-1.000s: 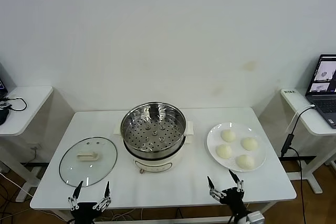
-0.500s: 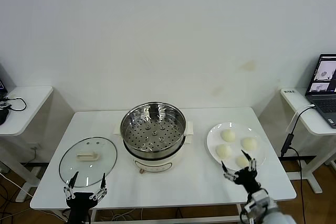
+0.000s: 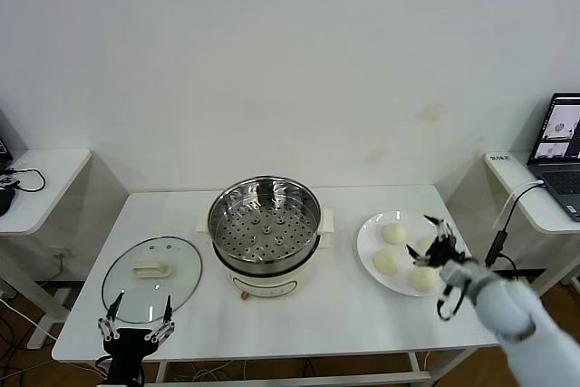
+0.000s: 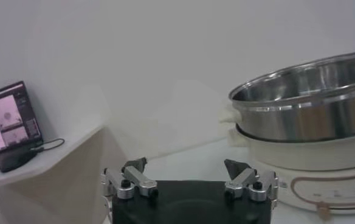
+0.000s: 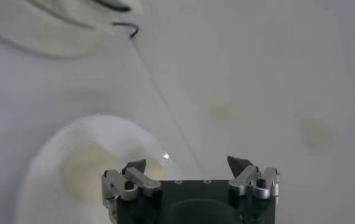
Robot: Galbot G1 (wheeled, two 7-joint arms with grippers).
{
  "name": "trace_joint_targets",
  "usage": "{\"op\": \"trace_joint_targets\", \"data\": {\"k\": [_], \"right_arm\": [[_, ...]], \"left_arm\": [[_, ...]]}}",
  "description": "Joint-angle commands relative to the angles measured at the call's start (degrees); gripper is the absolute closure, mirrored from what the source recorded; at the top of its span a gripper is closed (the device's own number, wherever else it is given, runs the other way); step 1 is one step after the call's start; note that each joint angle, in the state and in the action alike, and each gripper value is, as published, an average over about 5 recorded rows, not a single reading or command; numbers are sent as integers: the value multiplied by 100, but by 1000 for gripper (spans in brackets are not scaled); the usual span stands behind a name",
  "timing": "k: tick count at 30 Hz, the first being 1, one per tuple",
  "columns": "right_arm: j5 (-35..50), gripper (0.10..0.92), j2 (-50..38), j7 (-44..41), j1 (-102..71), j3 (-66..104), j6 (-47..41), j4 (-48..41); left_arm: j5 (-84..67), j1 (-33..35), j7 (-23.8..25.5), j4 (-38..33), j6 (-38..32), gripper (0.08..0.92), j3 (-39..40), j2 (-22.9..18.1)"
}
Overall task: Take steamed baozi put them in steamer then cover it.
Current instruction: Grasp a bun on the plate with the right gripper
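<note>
Right pincer [image 3: 432,244] has swung up from front edge of surface [image 3: 317,314], now over plate [image 3: 367,246] near right edge; fingers spread, nothing held. Means: first pick beginning, none done.

Four buns [image 3: 393,234] on plate, directly under and around pincer; two partly hidden by it.

Steamer [image 3: 265,224] at centre, tray bare. Lid [image 3: 151,278] flat near left edge.

Left pincer [image 3: 134,322] has edged leftward along front edge, beside lid, fingers spread, nothing held.
</note>
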Motion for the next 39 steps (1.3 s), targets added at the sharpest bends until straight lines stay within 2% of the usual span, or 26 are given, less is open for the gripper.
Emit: {"op": "trace_joint_targets", "data": {"k": [1, 8, 16, 25, 39], "right_arm": [[-383, 203, -1041, -1812, 2768, -1987, 173, -1183], [149, 203, -648, -2896, 4607, -3921, 407, -2360], [85, 203, 239, -3660, 5426, -4886, 822, -3613], [-201, 203, 1001, -3725, 5450, -5011, 1023, -4674], [-567, 202, 1844, -3497, 5291, -4837, 1085, -5457]], "left_arm": [[99, -27, 17, -28, 76, 177, -110, 2], [73, -13, 20, -16, 97, 177, -212, 9], [-11, -40, 56, -14, 153, 177, -309, 46], [-26, -100, 117, -2, 203, 177, -364, 71], [-20, -137, 139, 87, 197, 177, -405, 55]]}}
